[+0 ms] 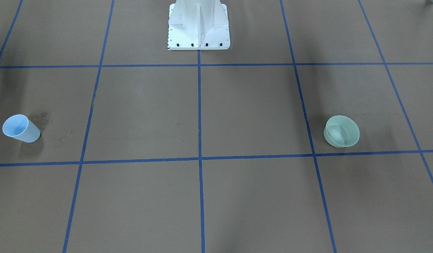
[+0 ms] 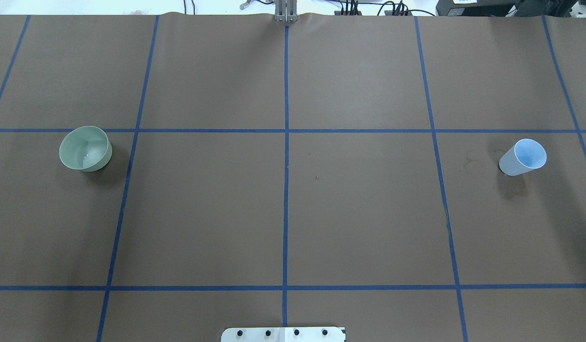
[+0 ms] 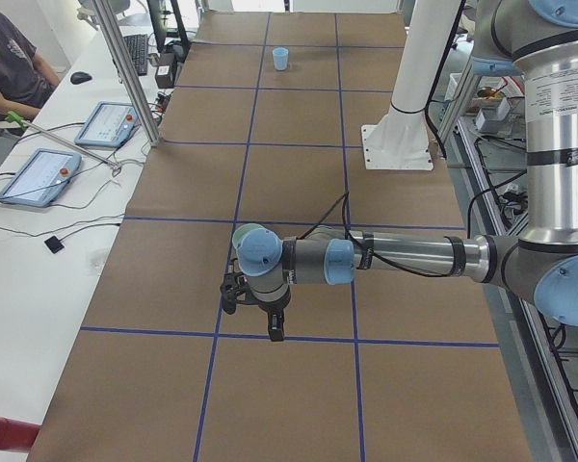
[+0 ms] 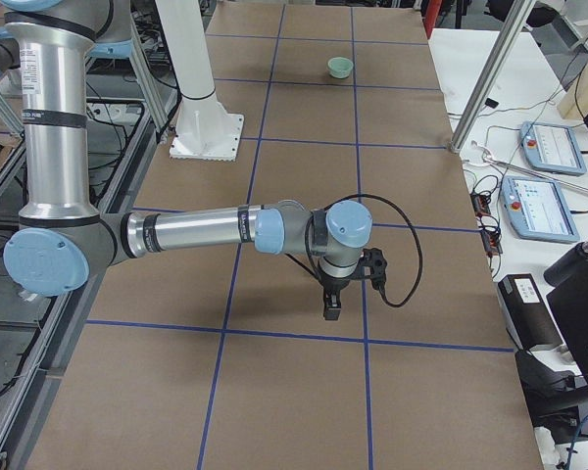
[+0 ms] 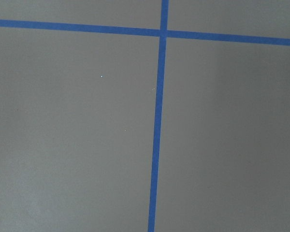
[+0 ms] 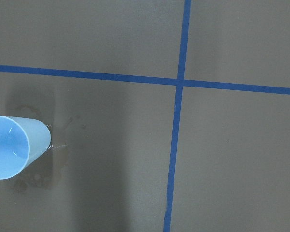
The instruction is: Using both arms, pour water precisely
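The overhead camera is looking down from behind the white pedestal (image 2: 283,334). The front-facing one is looking back at it, both sharing the blue cup (image 2: 523,157) and green bowl (image 2: 85,148), mirrored. The end cameras are looking along the tabletop (image 3: 299,125), one with the left arm (image 3: 405,255) near, the other the right arm (image 4: 196,233). Both wrist cameras are pointing straight down, close; the right is catching the cup.

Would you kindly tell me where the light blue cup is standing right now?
In the overhead view the light blue cup stands far to the right, on the robot's right side, beside faint stains and across the table from the green bowl.
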`<state>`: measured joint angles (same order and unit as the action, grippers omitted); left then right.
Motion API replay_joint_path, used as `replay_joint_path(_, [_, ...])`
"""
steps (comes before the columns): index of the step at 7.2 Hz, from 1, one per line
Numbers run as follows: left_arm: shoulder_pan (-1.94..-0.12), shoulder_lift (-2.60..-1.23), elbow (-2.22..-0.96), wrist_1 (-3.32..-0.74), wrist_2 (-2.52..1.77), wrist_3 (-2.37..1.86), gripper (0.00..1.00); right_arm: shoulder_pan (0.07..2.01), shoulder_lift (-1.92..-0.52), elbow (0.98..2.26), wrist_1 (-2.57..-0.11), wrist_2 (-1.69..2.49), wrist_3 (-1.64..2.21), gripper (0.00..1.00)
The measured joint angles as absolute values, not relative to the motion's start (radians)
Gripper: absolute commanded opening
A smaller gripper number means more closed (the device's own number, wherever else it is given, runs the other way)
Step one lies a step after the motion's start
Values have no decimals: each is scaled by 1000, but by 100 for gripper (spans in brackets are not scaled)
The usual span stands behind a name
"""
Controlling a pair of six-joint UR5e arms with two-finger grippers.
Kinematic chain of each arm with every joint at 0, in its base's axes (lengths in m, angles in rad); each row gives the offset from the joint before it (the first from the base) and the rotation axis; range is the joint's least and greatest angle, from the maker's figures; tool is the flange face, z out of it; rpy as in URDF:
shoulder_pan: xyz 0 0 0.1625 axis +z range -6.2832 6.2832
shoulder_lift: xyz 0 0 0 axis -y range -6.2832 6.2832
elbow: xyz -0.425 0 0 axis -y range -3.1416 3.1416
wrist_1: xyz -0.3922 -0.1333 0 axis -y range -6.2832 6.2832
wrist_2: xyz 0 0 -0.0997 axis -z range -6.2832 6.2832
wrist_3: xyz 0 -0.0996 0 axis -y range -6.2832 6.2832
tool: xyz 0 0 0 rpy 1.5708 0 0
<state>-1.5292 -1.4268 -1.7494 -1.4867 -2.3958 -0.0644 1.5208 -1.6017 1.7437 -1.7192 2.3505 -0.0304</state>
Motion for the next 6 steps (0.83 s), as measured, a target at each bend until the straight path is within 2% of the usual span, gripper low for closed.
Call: replay_joint_path(6, [-1556, -1424, -1768, -1514, -2287, -59, 100, 1523, -1613, 1752, -1718, 2350, -32, 100])
